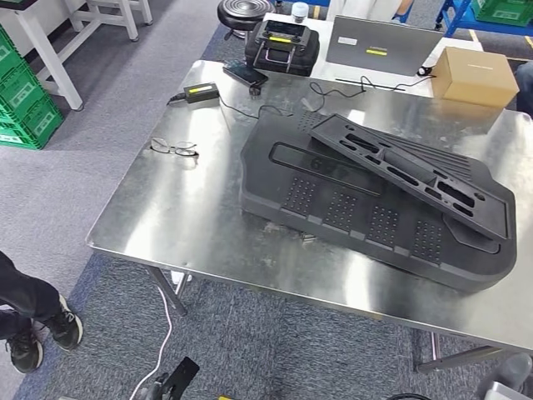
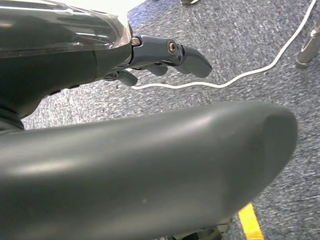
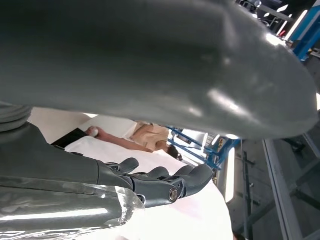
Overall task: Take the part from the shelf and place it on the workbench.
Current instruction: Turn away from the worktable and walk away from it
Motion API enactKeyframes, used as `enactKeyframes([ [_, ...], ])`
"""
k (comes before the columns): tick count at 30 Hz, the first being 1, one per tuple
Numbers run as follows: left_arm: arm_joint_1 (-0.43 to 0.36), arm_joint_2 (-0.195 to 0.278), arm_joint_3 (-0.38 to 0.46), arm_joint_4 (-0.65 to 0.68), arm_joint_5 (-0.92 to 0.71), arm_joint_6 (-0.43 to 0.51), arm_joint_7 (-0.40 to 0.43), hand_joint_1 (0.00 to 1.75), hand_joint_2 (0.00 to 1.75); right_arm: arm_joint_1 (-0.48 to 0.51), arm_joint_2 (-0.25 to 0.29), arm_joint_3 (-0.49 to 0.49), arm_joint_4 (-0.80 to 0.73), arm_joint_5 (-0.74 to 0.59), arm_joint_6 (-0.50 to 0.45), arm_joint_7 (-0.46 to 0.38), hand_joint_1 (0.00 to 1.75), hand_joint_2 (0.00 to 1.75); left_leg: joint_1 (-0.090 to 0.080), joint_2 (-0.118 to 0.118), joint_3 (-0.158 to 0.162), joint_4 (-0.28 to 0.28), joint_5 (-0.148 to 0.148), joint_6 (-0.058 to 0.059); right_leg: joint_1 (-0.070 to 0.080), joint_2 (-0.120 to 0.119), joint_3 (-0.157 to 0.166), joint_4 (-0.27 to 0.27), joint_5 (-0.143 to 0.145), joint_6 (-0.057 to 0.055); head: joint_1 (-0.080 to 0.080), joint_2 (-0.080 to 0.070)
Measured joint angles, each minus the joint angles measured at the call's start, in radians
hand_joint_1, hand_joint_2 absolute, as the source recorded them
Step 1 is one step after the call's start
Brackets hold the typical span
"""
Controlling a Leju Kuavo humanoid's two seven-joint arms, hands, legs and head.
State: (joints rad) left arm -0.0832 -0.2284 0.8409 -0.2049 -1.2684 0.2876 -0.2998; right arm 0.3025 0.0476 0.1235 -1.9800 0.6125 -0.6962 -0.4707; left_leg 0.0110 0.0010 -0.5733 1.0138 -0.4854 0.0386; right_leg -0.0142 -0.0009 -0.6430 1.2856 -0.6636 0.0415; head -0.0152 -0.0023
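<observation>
A large black moulded part [image 1: 352, 208] lies flat on the steel workbench [image 1: 188, 217], right of its middle. A narrower black slotted piece [image 1: 408, 171] rests slantwise on top of it. My left hand [image 2: 143, 165] hangs over grey carpet, its thumb broad in the foreground and its fingers [image 2: 177, 52] stretched out, holding nothing. My right hand [image 3: 151, 65] is also empty, with its fingers [image 3: 166, 182] extended and apart from the thumb.
On the bench's far side lie eyeglasses [image 1: 174, 148], a power adapter [image 1: 201, 91], a phone [image 1: 245, 73], a black case [image 1: 281, 46], a laptop [image 1: 383, 46] and a cardboard box [image 1: 483, 75]. Green crates [image 1: 22, 100] stand at the left. A person's feet [image 1: 37, 329] and a white cable [image 1: 165, 333] are on the floor.
</observation>
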Motion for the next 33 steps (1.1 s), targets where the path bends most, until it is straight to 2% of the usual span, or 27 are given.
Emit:
enactKeyframes([
  [1, 0.0, 0.0, 0.0, 0.0, 0.0, 0.0, 0.0, 0.0, 0.0, 0.0, 0.0, -0.001, 0.0, 0.0, 0.0, 0.0, 0.0, 0.0, -0.002, 0.0, -0.004, 0.0, 0.004, 0.0, 0.0, 0.0, 0.029, -0.039, 0.025, -0.003, 0.0, 0.0],
  [3, 0.0, 0.0, 0.001, 0.0, 0.001, 0.0, 0.0, 0.0, 0.0, -0.001, 0.001, -0.002, 0.0, 0.0, 0.0, 0.0, 0.0, 0.0, -0.005, -0.001, -0.007, 0.0, 0.009, -0.003, 0.004, 0.001, 0.121, -0.19, 0.085, -0.016, 0.0, 0.0],
  [4, 0.0, -0.001, 0.002, 0.0, 0.001, 0.0, -0.001, 0.0, 0.0, -0.001, 0.002, -0.003, 0.0, -0.001, 0.0, -0.001, 0.0, 0.0, -0.006, -0.001, -0.008, 0.0, 0.013, -0.006, 0.008, 0.001, 0.158, -0.258, 0.104, -0.021, -0.001, 0.0],
  [5, 0.0, -0.001, 0.002, 0.0, 0.001, 0.0, -0.001, 0.0, 0.0, -0.001, 0.003, -0.004, 0.0, -0.001, 0.0, -0.001, 0.0, 0.0, -0.005, -0.001, -0.01, 0.0, 0.017, -0.011, 0.012, 0.002, 0.179, -0.299, 0.112, -0.026, -0.001, 0.0],
  [6, 0.0, -0.001, 0.002, 0.0, 0.001, 0.0, -0.002, 0.0, 0.0, -0.001, 0.004, -0.005, 0.0, -0.002, 0.0, -0.001, 0.0, 0.0, -0.004, -0.001, -0.012, 0.0, 0.022, -0.017, 0.016, 0.002, 0.184, -0.316, 0.113, -0.03, -0.001, 0.0],
  [8, 0.001, -0.001, 0.003, 0.0, 0.001, 0.0, -0.002, 0.0, 0.0, 0.0, 0.006, -0.006, -0.001, -0.003, 0.0, -0.001, 0.0, 0.0, 0.0, -0.001, -0.016, -0.001, 0.027, -0.029, 0.017, 0.001, 0.179, -0.323, 0.125, -0.039, -0.001, 0.0],
  [9, 0.002, -0.001, 0.003, 0.0, 0.001, 0.0, -0.002, 0.0, 0.0, -0.001, 0.007, -0.007, -0.001, -0.003, 0.0, -0.002, 0.0, 0.0, 0.0, -0.001, -0.021, 0.006, 0.016, -0.034, 0.015, -0.001, 0.175, -0.327, 0.133, -0.045, -0.002, 0.0],
  [10, 0.002, -0.001, 0.003, 0.0, 0.001, 0.001, -0.002, 0.0, 0.0, -0.001, 0.009, -0.007, -0.001, -0.004, 0.0, -0.002, 0.0, 0.0, 0.0, -0.002, -0.031, 0.029, -0.009, -0.039, 0.013, -0.004, 0.169, -0.331, 0.142, -0.052, -0.002, 0.0],
  [11, 0.002, -0.001, 0.003, 0.0, 0.001, 0.001, -0.002, 0.0, 0.0, -0.001, 0.011, -0.007, 0.0, -0.005, 0.0, -0.002, 0.0, 0.0, 0.001, -0.002, -0.047, 0.073, -0.047, -0.043, 0.01, -0.007, 0.162, -0.334, 0.15, -0.058, -0.003, 0.0],
  [13, 0.003, 0.0, 0.003, 0.0, 0.001, 0.001, -0.003, 0.0, 0.0, -0.001, 0.014, -0.008, 0.0, -0.007, 0.0, -0.002, 0.0, 0.0, 0.003, -0.002, -0.087, 0.202, -0.127, -0.052, 0.01, -0.01, 0.144, -0.33, 0.16, -0.062, -0.004, 0.0],
  [14, 0.003, 0.0, 0.003, 0.0, 0.001, 0.0, -0.003, 0.0, 0.0, 0.0, 0.015, -0.008, 0.0, -0.008, 0.0, -0.003, 0.0, 0.0, 0.004, -0.002, -0.098, 0.253, -0.147, -0.055, 0.01, -0.011, 0.135, -0.327, 0.165, -0.061, -0.003, 0.0],
  [15, 0.003, 0.0, 0.003, 0.0, 0.001, 0.0, -0.003, 0.0, 0.0, -0.001, 0.016, -0.008, 0.001, -0.009, 0.0, -0.003, 0.0, 0.0, 0.006, -0.002, -0.094, 0.272, -0.15, -0.058, 0.009, -0.011, 0.127, -0.323, 0.168, -0.06, -0.004, 0.0],
  [16, 0.003, 0.0, 0.003, 0.0, 0.001, 0.0, -0.003, 0.0, 0.0, -0.001, 0.016, -0.008, 0.002, -0.01, 0.0, -0.003, 0.0, 0.0, 0.008, -0.002, -0.071, 0.251, -0.133, -0.06, 0.008, -0.011, 0.119, -0.317, 0.17, -0.058, -0.003, 0.0],
  [18, 0.002, 0.001, 0.004, 0.0, 0.001, 0.001, -0.003, 0.0, 0.0, -0.001, 0.017, -0.009, 0.003, -0.011, 0.0, -0.003, 0.0, 0.0, 0.013, -0.002, 0.01, 0.124, -0.083, -0.063, 0.005, -0.011, 0.102, -0.299, 0.171, -0.052, -0.003, 0.0],
  [19, 0.0, 0.001, 0.004, 0.0, 0.001, 0.0, -0.003, 0.0, 0.0, -0.001, 0.018, -0.009, 0.003, -0.012, 0.0, -0.003, 0.0, 0.0, 0.013, -0.003, 0.045, 0.062, -0.065, -0.062, 0.005, -0.01, 0.093, -0.288, 0.171, -0.048, -0.004, 0.0],
  [20, 0.0, 0.001, 0.004, 0.0, 0.001, 0.0, -0.004, 0.0, 0.0, -0.001, 0.018, -0.009, 0.003, -0.012, 0.0, -0.003, 0.0, 0.0, 0.012, -0.003, 0.065, 0.022, -0.058, -0.059, 0.006, -0.01, 0.084, -0.279, 0.171, -0.041, -0.004, 0.0],
  [23, 0.002, 0.001, 0.004, 0.0, 0.001, 0.0, -0.004, 0.0, 0.0, -0.001, 0.018, -0.01, 0.003, -0.013, 0.0, -0.005, 0.0, 0.0, 0.007, -0.004, 0.062, 0.004, -0.054, -0.041, 0.006, -0.008, 0.069, -0.27, 0.181, -0.02, -0.004, 0.0],
  [24, 0.003, 0.001, 0.004, 0.0, 0.001, 0.0, -0.004, 0.0, 0.0, -0.001, 0.018, -0.01, 0.003, -0.014, 0.0, -0.007, 0.0, 0.0, 0.008, -0.002, 0.057, 0.003, -0.048, -0.031, 0.005, -0.007, 0.065, -0.264, 0.173, -0.014, -0.003, 0.0],
  [25, 0.002, 0.0, 0.004, 0.0, 0.001, 0.0, -0.005, 0.0, 0.0, -0.001, 0.019, -0.01, 0.003, -0.016, 0.0, -0.009, 0.0, 0.0, 0.008, -0.001, 0.05, 0.002, -0.042, -0.021, 0.003, -0.006, 0.058, -0.246, 0.153, -0.01, -0.002, 0.0],
  [26, 0.001, 0.0, 0.004, 0.0, 0.001, 0.0, -0.005, 0.0, 0.0, -0.001, 0.019, -0.01, 0.003, -0.019, 0.0, -0.012, 0.0, 0.0, 0.009, 0.0, 0.043, 0.001, -0.035, -0.012, 0.002, -0.006, 0.044, -0.207, 0.118, -0.006, -0.001, 0.0],
  [28, 0.0, 0.0, 0.005, 0.0, 0.002, 0.0, -0.006, 0.0, 0.0, 0.0, 0.019, -0.01, 0.004, -0.025, 0.0, -0.016, 0.0, 0.0, 0.006, 0.002, 0.026, 0.002, -0.022, -0.002, 0.001, -0.006, 0.004, -0.083, 0.033, 0.001, 0.0, 0.0],
  [29, 0.001, 0.0, 0.005, 0.0, 0.002, 0.0, -0.006, 0.0, 0.0, 0.001, 0.019, -0.011, 0.004, -0.028, 0.0, -0.016, 0.0, 0.0, 0.003, 0.003, 0.018, 0.002, -0.016, 0.0, 0.001, -0.006, -0.01, -0.026, 0.006, 0.002, 0.0, 0.0],
  [30, 0.001, 0.0, 0.005, 0.0, 0.003, 0.0, -0.006, 0.0, 0.0, 0.001, 0.02, -0.011, 0.005, -0.032, 0.0, -0.017, 0.0, 0.0, 0.0, 0.004, 0.011, 0.003, -0.01, 0.001, 0.001, -0.006, -0.01, 0.0, 0.0, 0.001, 0.0, 0.0],
  [31, 0.001, 0.0, 0.005, 0.0, 0.003, 0.0, -0.006, 0.0, 0.0, 0.002, 0.021, -0.011, 0.005, -0.034, 0.0, -0.017, 0.0, 0.0, -0.003, 0.004, 0.005, 0.003, -0.005, 0.002, 0.002, -0.005, 0.009, -0.013, 0.013, -0.002, 0.0, 0.0],
  [32, 0.001, 0.0, 0.006, 0.0, 0.003, 0.0, -0.006, 0.0, 0.0, 0.003, 0.021, -0.011, 0.005, -0.037, 0.0, -0.018, 0.0, 0.0, -0.006, 0.004, 0.0, 0.003, 0.0, 0.002, 0.003, -0.005, 0.043, -0.06, 0.039, -0.007, 0.0, 0.0],
  [33, 0.001, 0.0, 0.006, 0.0, 0.003, 0.0, -0.006, 0.0, 0.0, 0.003, 0.022, -0.011, 0.005, -0.039, 0.0, -0.019, 0.0, 0.0, -0.008, 0.004, -0.003, 0.003, 0.004, 0.001, 0.007, -0.004, 0.093, -0.138, 0.07, -0.016, 0.0, 0.0],
])
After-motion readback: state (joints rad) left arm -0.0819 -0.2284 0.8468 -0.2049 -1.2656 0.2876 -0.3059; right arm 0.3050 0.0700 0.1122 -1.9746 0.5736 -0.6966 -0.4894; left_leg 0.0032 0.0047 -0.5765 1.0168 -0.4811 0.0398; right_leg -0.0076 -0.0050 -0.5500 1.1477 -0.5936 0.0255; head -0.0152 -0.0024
